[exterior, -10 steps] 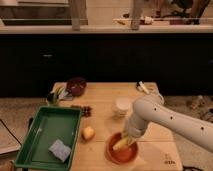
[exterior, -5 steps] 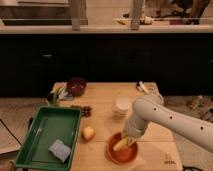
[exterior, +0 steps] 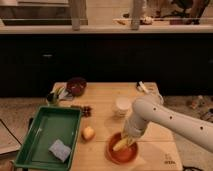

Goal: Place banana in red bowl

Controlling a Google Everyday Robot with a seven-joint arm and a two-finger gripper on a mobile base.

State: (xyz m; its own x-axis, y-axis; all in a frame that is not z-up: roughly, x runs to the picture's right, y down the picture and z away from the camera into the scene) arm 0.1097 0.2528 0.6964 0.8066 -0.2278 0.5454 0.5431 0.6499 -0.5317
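Note:
The red bowl point(exterior: 123, 154) sits on the wooden table point(exterior: 102, 102) near its front edge, right of centre. The pale-yellow banana point(exterior: 120, 145) lies inside the bowl, slanting up toward the right. My gripper point(exterior: 128, 137) hangs from the white arm point(exterior: 165, 119) that comes in from the right. It is down over the bowl, at the banana's upper end. The gripper's tip is hidden by the arm's wrist and the bowl's inside.
A round yellowish fruit point(exterior: 88, 133) lies left of the bowl. A green tray point(exterior: 37, 142) with a blue sponge point(exterior: 60, 149) stands at the left. A dark maroon bowl point(exterior: 76, 85) is at the back left, a white cup point(exterior: 122, 106) behind the red bowl.
Almost nothing has moved. The arm and gripper stay over the red bowl with the banana inside it.

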